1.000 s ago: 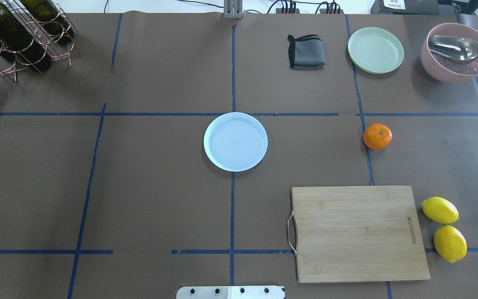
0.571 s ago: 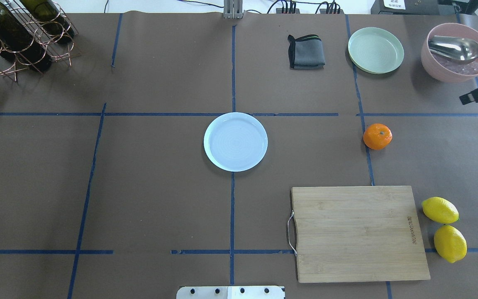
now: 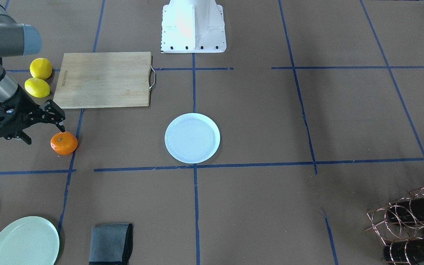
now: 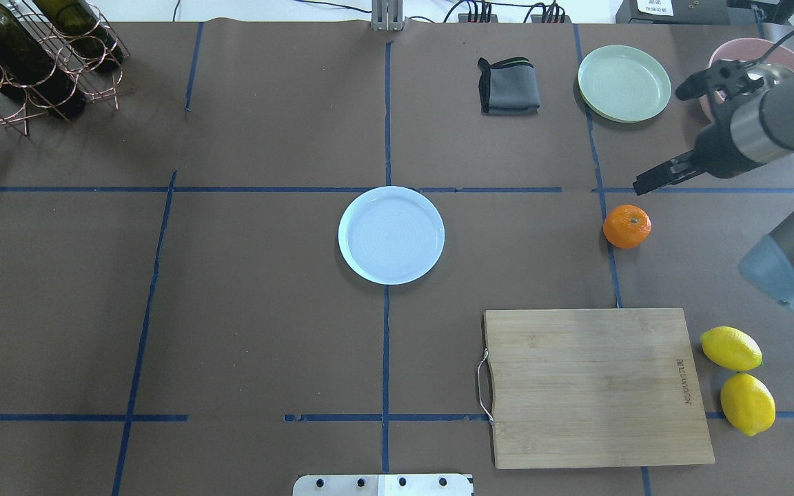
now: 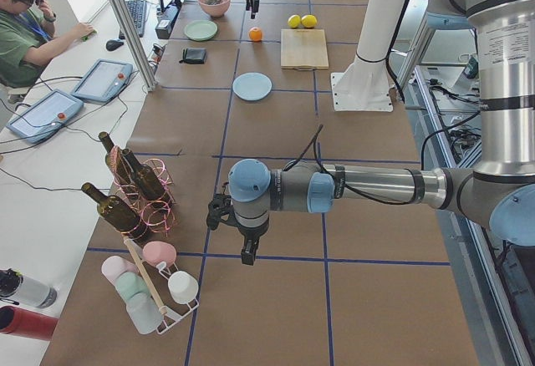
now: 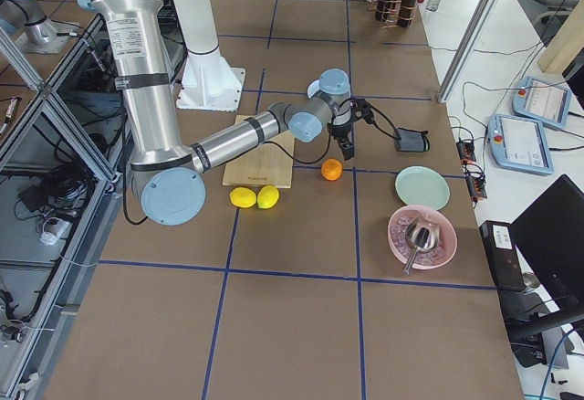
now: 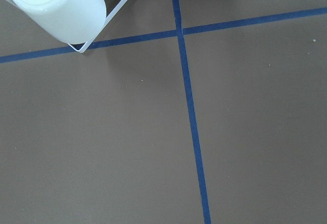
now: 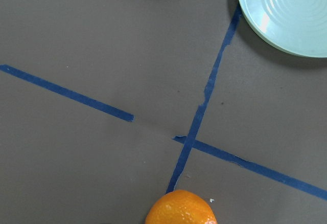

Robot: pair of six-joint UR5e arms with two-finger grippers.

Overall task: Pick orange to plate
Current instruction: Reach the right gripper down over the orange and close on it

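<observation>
Nearest the robot's base, the cutting board [image 4: 597,386] is lying flat, with two lemons [image 4: 731,348] sitting just beside its right edge. Moving out, the orange [image 4: 626,226] is resting on the table, right on a blue tape line [image 4: 614,275], stem dot facing up. It is well apart from the plate [image 4: 391,235], which is sitting at the table's centre, off to the orange's left. The right gripper [image 4: 659,138] is hanging just beyond the orange, fingers spread wide, gripping nothing and not touching the fruit. Farther back, a grey cloth [image 4: 509,86] and a pale green plate [image 4: 624,83] are lying side by side. The left gripper [image 5: 245,253] is pointing down near the bottle rack [image 5: 138,190], its fingers spread wide.
</observation>
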